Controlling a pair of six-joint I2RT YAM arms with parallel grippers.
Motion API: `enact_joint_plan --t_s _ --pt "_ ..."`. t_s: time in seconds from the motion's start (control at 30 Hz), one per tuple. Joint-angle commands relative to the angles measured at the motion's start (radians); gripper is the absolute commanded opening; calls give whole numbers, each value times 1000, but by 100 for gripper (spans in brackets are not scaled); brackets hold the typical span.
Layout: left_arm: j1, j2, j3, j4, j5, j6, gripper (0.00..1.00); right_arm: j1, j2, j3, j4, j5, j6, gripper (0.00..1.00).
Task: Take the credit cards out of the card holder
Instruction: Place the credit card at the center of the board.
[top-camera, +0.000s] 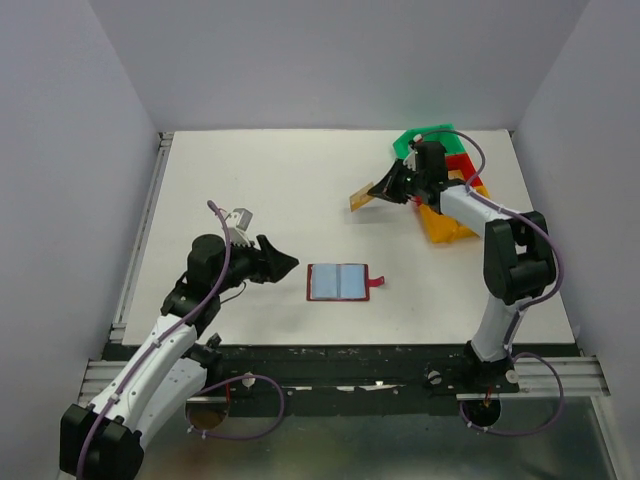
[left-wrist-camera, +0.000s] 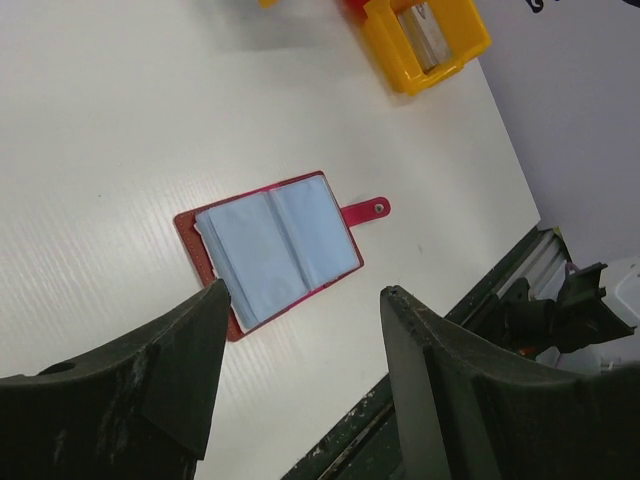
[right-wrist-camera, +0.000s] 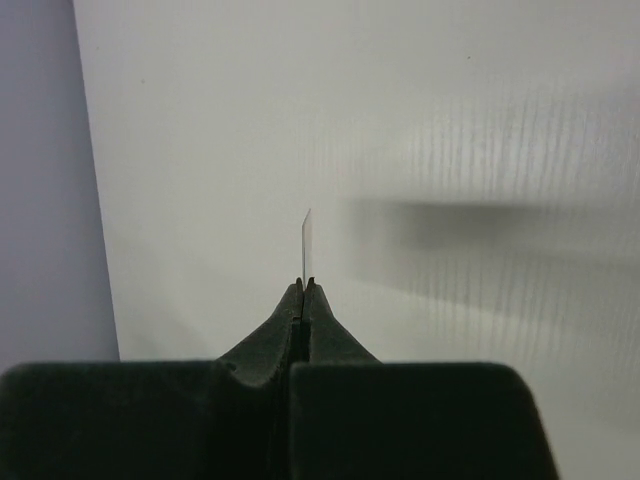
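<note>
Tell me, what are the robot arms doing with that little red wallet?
The card holder lies open on the table, its blue pockets up. The right gripper is pinching a gold-tan card in the air, near the coloured bins. The left gripper is open and holds nothing, just left of the card holder.

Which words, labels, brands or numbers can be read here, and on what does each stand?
No text can be read.
The card holder shows only plain light blue lining.
The gold-tan card in the right gripper is too small to read.
Black marks at the top edge of the left wrist view are cut off, unreadable.
</note>
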Motion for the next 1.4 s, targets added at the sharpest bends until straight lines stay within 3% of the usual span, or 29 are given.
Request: enact_joint_plan --t_s 0.0,0.77,1.0,1.37 --pt "6 -24 -12 66 -61 -41 72 -14 92 72 -60 52 20 0" --pt "6 41 -38 143 -70 -79 72 -32 224 161 -134 61 -20 1" --pt "6 39 -40 145 -70 -81 72 -34 220 166 -147 59 -25 22" --pt "6 24 -43 126 -88 -78 72 -63 175 134 -193 107 -47 39"
